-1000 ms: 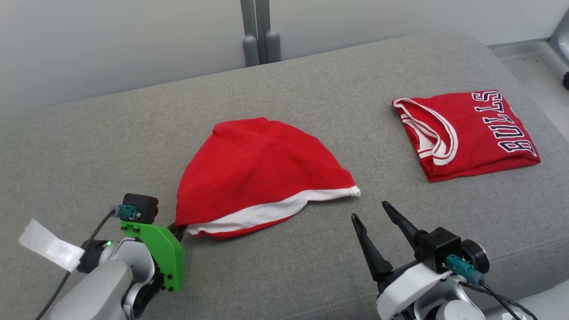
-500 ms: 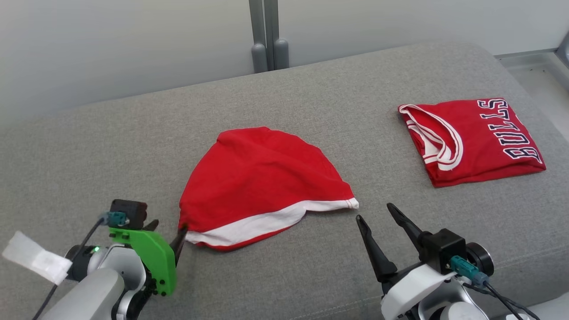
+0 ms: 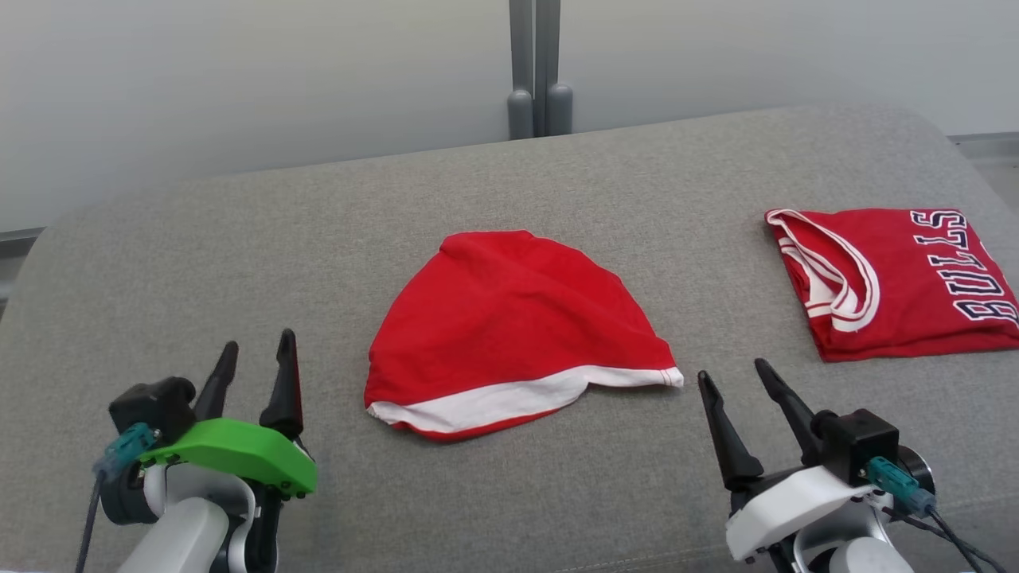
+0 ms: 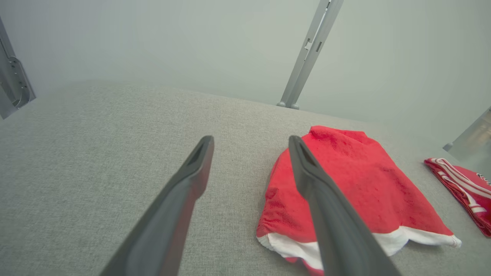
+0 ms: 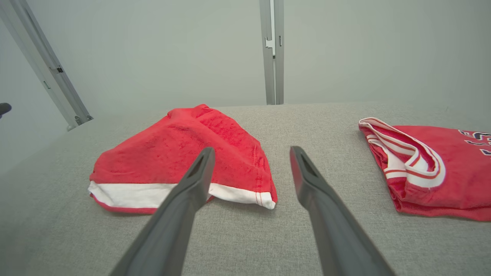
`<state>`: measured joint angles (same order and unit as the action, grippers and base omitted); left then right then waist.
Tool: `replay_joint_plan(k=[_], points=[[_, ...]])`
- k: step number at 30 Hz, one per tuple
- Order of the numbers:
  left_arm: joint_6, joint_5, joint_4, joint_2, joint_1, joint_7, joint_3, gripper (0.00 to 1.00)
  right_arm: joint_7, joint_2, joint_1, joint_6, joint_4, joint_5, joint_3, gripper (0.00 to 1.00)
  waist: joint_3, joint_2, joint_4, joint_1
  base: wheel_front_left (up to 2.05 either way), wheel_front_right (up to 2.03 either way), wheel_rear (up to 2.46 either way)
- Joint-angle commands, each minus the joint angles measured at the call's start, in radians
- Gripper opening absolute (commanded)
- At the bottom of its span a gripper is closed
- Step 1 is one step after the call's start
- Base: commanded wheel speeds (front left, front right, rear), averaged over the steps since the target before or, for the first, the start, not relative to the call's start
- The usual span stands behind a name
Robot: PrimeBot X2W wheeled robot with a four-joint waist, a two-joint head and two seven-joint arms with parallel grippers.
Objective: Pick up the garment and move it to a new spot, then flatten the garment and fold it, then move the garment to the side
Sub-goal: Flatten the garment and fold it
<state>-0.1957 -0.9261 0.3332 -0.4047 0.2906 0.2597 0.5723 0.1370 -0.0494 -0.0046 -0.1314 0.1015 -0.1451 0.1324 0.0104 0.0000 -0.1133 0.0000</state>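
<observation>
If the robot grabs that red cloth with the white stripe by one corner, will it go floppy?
Probably floppy: the red cloth lies soft and wrinkled, so it would likely droop. It looks thin, so probably light. Pushed, it may bunch up on the rough grey cushion.

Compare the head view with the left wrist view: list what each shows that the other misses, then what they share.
Head view, not left wrist view: the open right gripper, the green plastic bracket on the left arm, readable BULLS lettering on the folded red jersey.
Left wrist view, not head view: a grey metal rail at its left edge.
Both: the open left gripper, the rounded red garment with a white band, the grey fabric surface, the grey upright post.
</observation>
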Motion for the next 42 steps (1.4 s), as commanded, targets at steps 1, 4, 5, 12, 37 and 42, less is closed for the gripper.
replay_joint_plan(k=[1,4,5,12,37,42], points=[[-0.006,0.046,-0.032,0.014,-0.024,0.006,-0.055,1.00,0.015,-0.002,0.002,0.001,0.009,-0.017,-0.017,1.00,0.015,0.0000,0.030,0.0000,0.00,0.00,0.00],[0.013,0.144,-0.103,0.075,-0.097,0.005,-0.180,1.00,0.042,-0.001,-0.008,0.001,0.033,-0.041,-0.050,1.00,0.025,0.0000,0.053,0.0000,0.00,0.00,0.00],[0.021,0.180,-0.129,0.096,-0.117,0.005,-0.222,1.00,0.048,-0.002,-0.011,0.001,0.043,-0.041,-0.066,1.00,0.029,0.0000,0.061,0.0000,0.00,0.00,0.00],[0.121,0.320,-0.195,0.209,-0.242,0.005,-0.384,1.00,0.094,-0.001,-0.026,0.001,0.107,-0.078,-0.141,1.00,0.056,0.0000,0.105,0.0000,0.00,0.00,0.00],[0.240,0.680,-0.107,0.309,-0.443,0.005,-0.522,1.00,0.126,-0.002,0.077,0.001,0.048,0.120,-0.200,1.00,0.094,0.0000,0.157,0.0000,0.00,0.00,0.00],[0.249,0.681,-0.032,0.311,-0.422,0.005,-0.528,1.00,0.127,-0.002,0.096,0.001,0.052,0.108,-0.199,1.00,0.087,0.0000,0.146,0.0000,0.00,0.00,0.00]])
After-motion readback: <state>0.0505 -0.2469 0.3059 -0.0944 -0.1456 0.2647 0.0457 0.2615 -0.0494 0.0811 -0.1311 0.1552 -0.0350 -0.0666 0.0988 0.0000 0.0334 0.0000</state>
